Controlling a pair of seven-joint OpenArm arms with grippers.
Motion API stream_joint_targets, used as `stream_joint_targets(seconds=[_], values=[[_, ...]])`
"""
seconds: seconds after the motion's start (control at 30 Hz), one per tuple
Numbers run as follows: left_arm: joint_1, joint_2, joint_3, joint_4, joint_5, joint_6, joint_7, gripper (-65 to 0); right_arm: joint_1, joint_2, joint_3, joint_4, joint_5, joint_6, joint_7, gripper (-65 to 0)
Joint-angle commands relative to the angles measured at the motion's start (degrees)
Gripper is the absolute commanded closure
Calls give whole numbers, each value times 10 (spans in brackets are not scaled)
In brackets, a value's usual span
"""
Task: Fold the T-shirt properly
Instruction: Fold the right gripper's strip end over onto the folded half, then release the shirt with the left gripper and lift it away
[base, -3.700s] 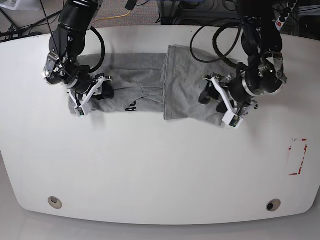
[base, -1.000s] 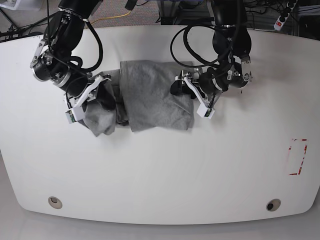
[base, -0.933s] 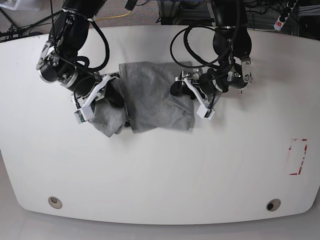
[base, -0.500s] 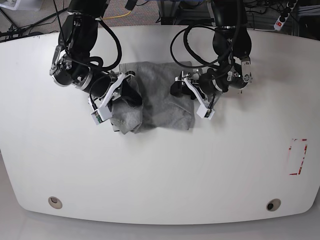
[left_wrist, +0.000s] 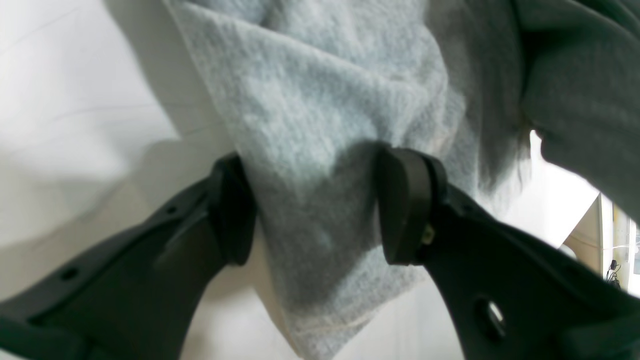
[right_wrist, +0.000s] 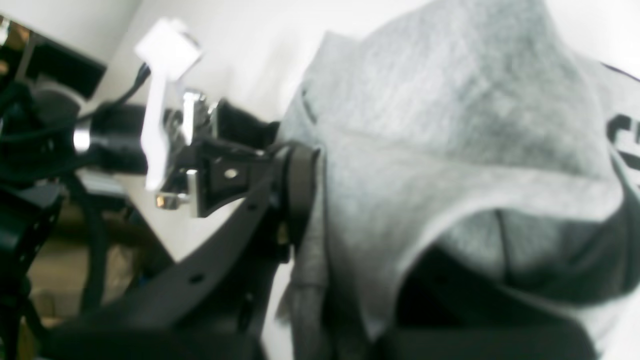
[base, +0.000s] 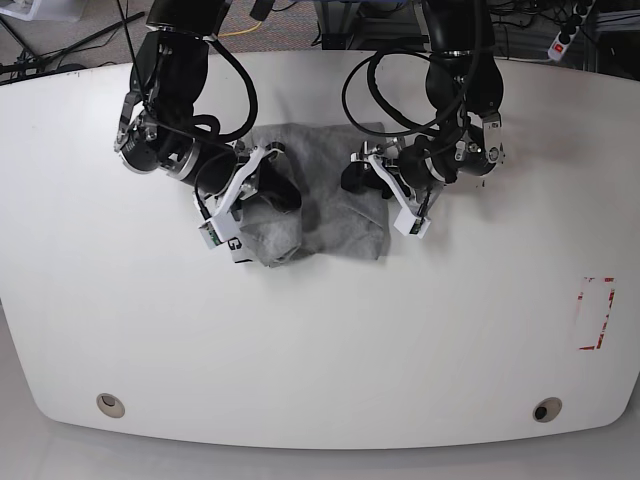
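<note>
White rounded counter (base: 320, 340) w/ heather-grey cotton T-shirt (base: 320, 190) bunched in a folded heap at centre-back, black lettering partly showing in right wrist view.

Right arm (base view's left): comes down from back edge, elbow bent, wrist angled in toward shirt's left part. Right gripper (base: 262, 190) clenched on a lifted fold of the T-shirt; cloth drapes over its fingers (right_wrist: 300, 185).

Left arm (base view's right): drops from back edge, cable looped beside it, wrist turned in toward shirt's right edge. Left gripper (left_wrist: 315, 205) has fingers (left_wrist: 405, 200) spread apart, a corner of grey cloth between them, lying loose; cannot tell if pads touch it.
</note>
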Motion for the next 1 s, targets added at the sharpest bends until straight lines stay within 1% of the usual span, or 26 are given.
stream_joint_targets(seconds=[0.0,0.1,0.23,0.27,0.3,0.37,0.43,0.53,0.63,0.7,0.77,0.83,0.9,0.97], values=[[2,0,1,-1,23,4,23,-351,9,-5,-25,11,21,3,31,0],[2,0,1,-1,23,4,23,-351,8,-5,-49,11,12,0,43,0],[2,0,1,-1,23,4,23,-351,8,-7,-63,11,-39,0,65,0],[2,0,1,-1,23,4,23,-351,8,-7,-69,11,-52,0,71,-27],[2,0,1,-1,23,4,23,-351,9,-5,-74,10,-66,0,76,-76],[2,0,1,-1,23,3,23,-351,9,-4,-81,10,-83,0,80,-151],[1,0,1,-1,23,3,23,-351,9,-2,-91,10,-108,0,81,-271],[0,0,1,-1,23,2,23,-351,15,0,-110,13,-141,0,81,-393],[0,0,-1,1,22,1,23,-351,17,9,-155,14,-160,0,81,-474],[0,0,-1,2,22,1,23,-351,18,9,-172,16,-163,0,82,-484],[1,0,-3,16,20,-2,23,-351,23,10,-173,27,-160,3,82,-476],[3,0,-16,45,9,-20,23,-351,22,10,-172,39,-160,4,82,-472],[4,-8,-50,78,-16,-57,23,-351,23,17,-172,46,-160,4,82,-474],[4,-14,-70,91,-36,-76,25,-351,24,19,-172,46,-160,4,83,-474]])
